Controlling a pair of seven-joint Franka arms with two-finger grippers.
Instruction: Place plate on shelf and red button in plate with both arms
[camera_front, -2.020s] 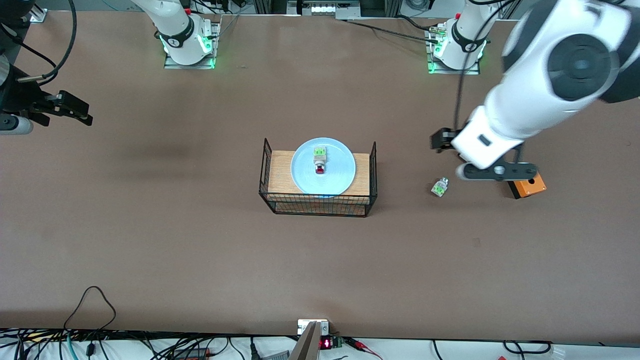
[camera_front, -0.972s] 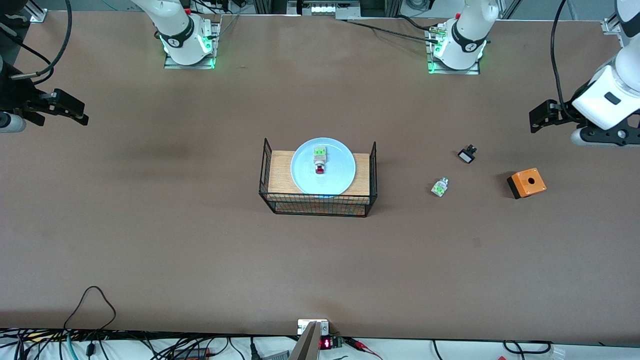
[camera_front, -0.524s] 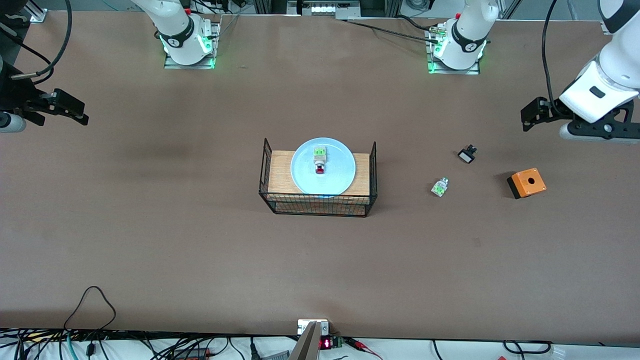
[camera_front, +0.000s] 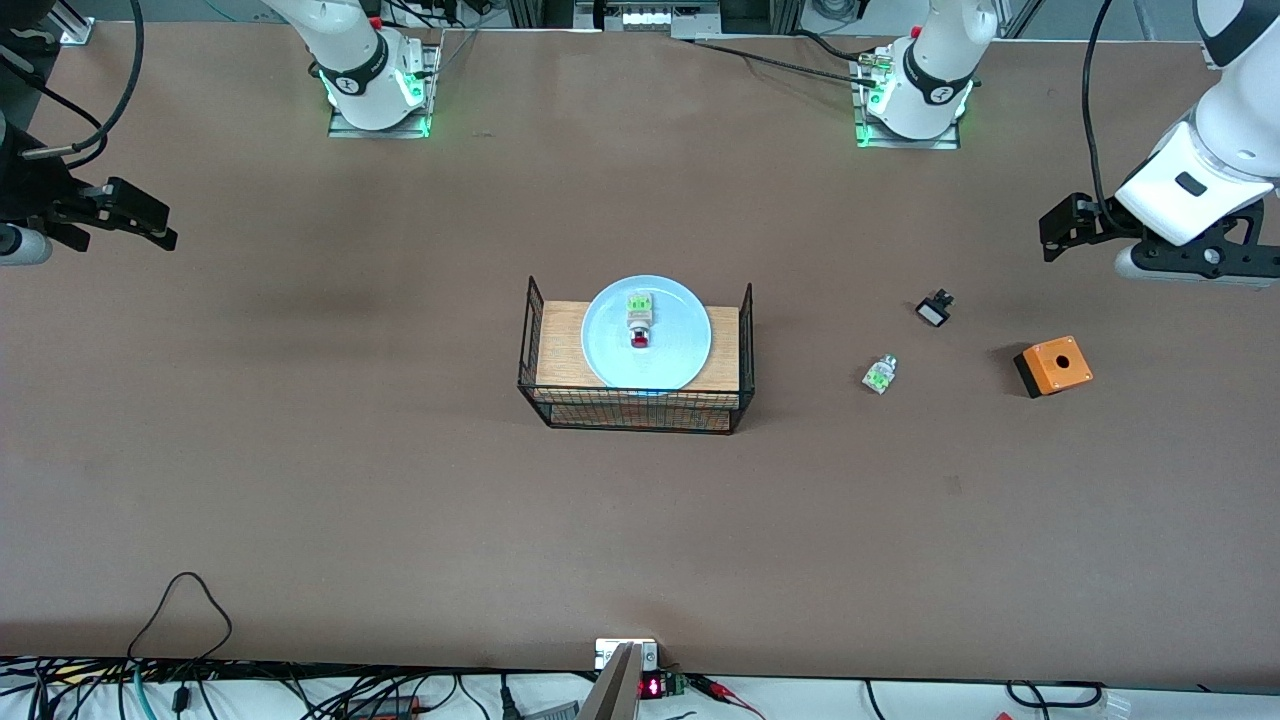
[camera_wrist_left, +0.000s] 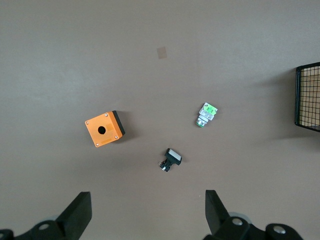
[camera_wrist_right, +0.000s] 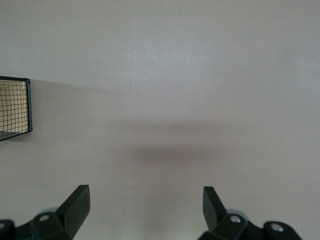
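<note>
The plate (camera_front: 646, 332) sat on the wire rack (camera_front: 636, 356), the red button (camera_front: 640, 325) on it, apparently already delivered. Both empty grippers, left (camera_front: 1075, 228) and right (camera_front: 125, 215), hung spread, well apart from the rack.

The red button (camera_front: 640, 338) lies on the plate (camera_front: 690, 345), which rests in the basket (camera_front: 745, 345).

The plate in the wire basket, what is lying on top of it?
On the plate lies the red button, red cap toward the front camera. The plate covers part of the basket's wooden board.
</note>
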